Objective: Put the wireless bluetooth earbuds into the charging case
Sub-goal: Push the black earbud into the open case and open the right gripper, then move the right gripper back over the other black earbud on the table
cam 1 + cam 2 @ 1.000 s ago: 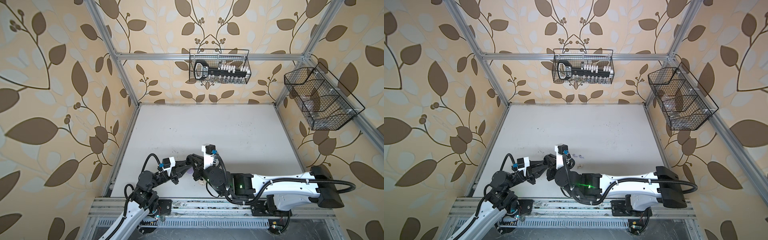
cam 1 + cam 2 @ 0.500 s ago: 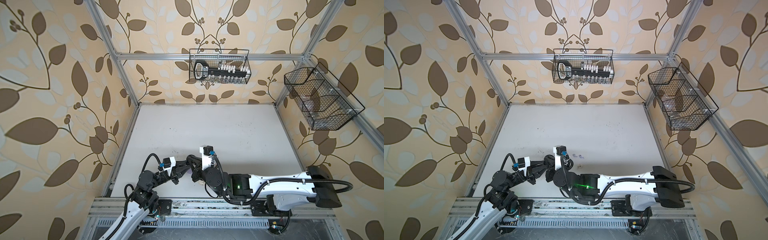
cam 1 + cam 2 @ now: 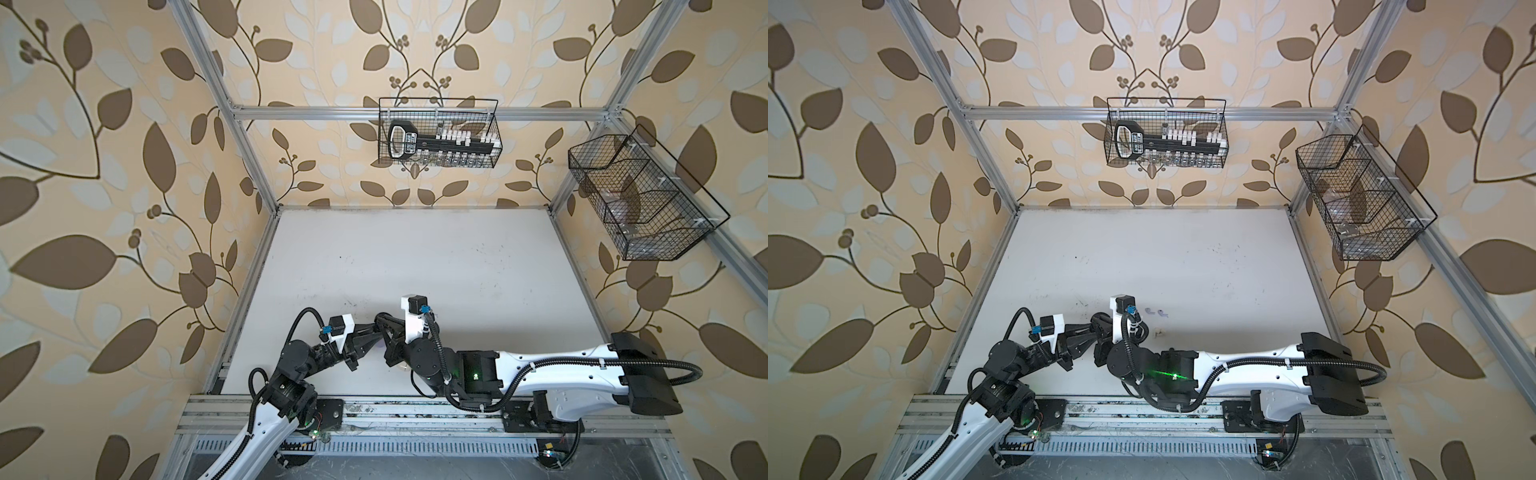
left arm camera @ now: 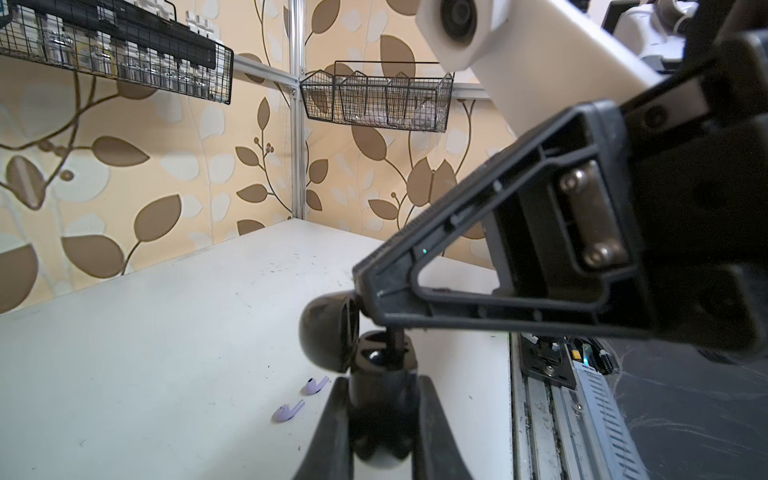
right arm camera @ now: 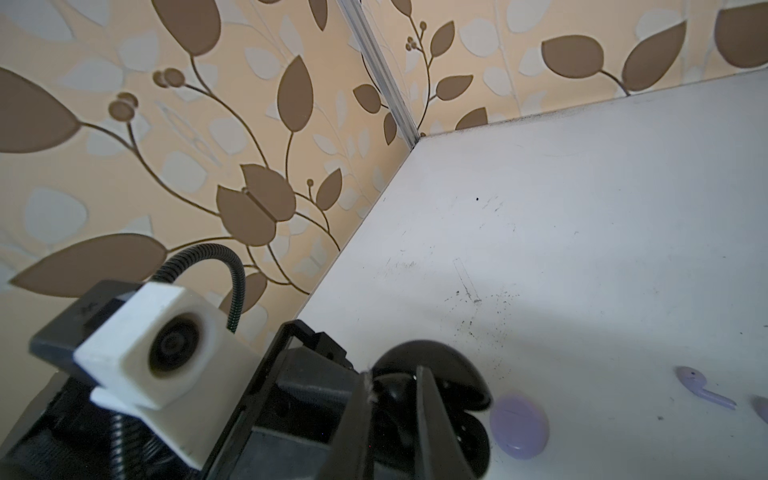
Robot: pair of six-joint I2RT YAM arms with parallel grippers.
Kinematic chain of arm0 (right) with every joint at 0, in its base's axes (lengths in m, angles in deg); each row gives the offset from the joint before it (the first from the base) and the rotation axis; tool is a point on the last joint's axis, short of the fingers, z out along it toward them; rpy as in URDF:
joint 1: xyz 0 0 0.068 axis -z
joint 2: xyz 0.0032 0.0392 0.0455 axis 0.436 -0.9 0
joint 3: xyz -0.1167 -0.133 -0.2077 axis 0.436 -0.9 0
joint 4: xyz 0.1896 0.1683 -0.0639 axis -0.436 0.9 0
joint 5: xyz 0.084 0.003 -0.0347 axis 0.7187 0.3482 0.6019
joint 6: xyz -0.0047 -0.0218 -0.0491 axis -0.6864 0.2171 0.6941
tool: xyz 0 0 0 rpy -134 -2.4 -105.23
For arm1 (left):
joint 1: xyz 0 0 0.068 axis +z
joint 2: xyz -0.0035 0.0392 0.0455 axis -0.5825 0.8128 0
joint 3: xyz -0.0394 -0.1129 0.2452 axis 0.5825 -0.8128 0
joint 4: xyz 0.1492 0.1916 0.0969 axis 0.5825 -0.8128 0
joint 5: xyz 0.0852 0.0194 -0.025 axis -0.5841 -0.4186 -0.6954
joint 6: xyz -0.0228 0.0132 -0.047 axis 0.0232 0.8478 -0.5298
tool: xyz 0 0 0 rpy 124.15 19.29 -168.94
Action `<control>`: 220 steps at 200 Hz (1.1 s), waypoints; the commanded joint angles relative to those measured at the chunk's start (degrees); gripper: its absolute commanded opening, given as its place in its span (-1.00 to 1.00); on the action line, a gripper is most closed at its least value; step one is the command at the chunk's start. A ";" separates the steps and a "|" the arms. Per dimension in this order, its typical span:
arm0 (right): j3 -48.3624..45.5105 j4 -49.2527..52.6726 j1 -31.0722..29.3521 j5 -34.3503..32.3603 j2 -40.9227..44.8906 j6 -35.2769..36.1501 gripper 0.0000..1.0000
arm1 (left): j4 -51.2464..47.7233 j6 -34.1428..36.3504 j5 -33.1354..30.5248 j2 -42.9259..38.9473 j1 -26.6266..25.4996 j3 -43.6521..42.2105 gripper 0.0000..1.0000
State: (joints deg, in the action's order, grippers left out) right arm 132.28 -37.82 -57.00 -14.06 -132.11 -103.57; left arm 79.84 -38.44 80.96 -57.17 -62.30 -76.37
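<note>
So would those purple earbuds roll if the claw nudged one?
Probably not far: each lavender earbud lies flat, and its stem should stop rolling. The rounded head looks slippery, so a pinch might slip. Being tiny, it likely skids across the table.

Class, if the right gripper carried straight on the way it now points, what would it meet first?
Probably the open black charging case held in the left gripper: the right gripper holds what looks like a black earbud right at its socket.
</note>
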 commanded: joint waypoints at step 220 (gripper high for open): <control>-0.88 13.94 -5.70 -8.03 13.72 3.58 0.07 | 4.72 1.44 -0.04 -2.22 -0.41 0.25 -1.00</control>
State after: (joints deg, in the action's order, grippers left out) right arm 132.11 -28.73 -60.94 -16.66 -123.63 -101.64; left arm 80.98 -38.27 81.00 -58.81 -62.32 -76.41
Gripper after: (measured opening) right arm 0.504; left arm 0.182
